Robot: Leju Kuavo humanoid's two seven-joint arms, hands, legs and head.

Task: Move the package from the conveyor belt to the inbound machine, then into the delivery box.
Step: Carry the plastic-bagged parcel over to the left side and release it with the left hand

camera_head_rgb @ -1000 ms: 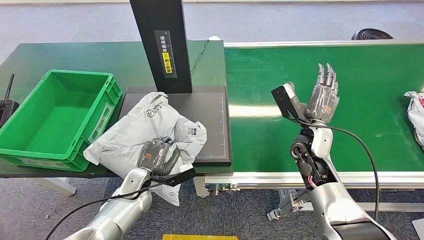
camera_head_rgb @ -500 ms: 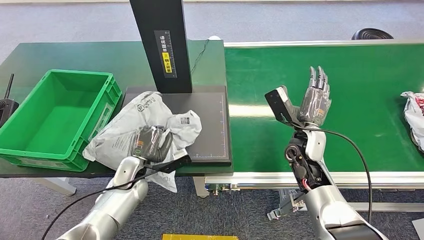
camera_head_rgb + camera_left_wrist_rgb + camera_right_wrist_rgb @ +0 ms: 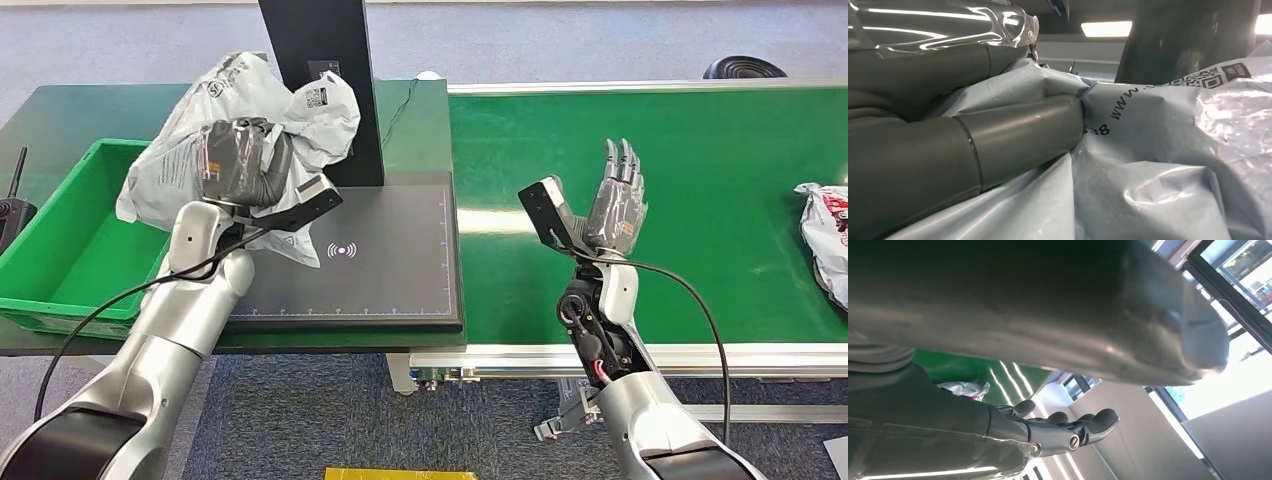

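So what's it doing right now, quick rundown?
Left hand grips grey package, raised between inbound machine and green box. Right hand open over belt. Nothing blocking.

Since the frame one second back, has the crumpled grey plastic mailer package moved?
Yes. The crumpled grey plastic mailer package, gripped by the left hand, has risen off the flat black scanner plate and shifted toward the green plastic crate.

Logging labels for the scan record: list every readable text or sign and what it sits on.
"www", rest creased away: grey package gripped by left hand.
QR code, unreadable: same package.
Round logo, blurred: package top.
Wireless-wave sign: black scanner pad.
Label on the black post: mostly hidden.
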